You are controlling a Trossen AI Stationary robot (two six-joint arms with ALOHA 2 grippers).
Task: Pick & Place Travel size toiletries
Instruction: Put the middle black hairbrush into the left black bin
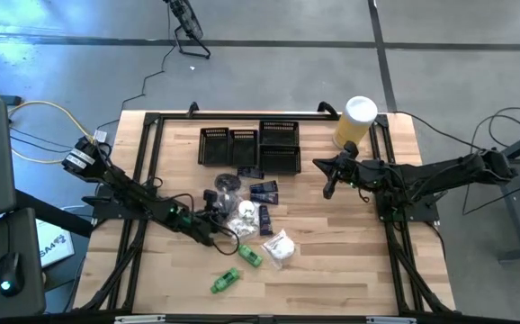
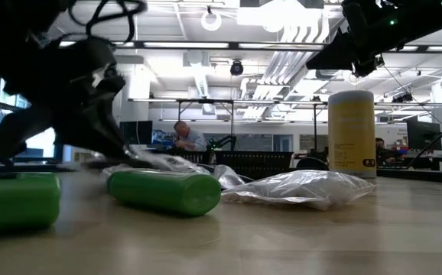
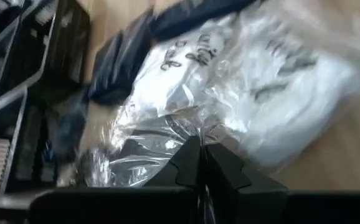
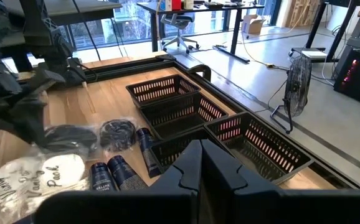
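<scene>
Crinkly sachet (image 3: 230,93) beneath closed left pincer (image 3: 200,155); overhead, merely clutter.

Two green tubes (image 1: 226,281), four trays (image 1: 215,145)

Black mesh trays (image 1: 249,147) and a yellow cylinder with white lid (image 1: 354,123) crowd the bench's (image 1: 341,270) far edge; its near right corner lies open.

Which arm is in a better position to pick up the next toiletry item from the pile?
Probably the left: the left gripper is already at the pile of toiletries, while the right gripper hangs apart, nearer the trays.
</scene>
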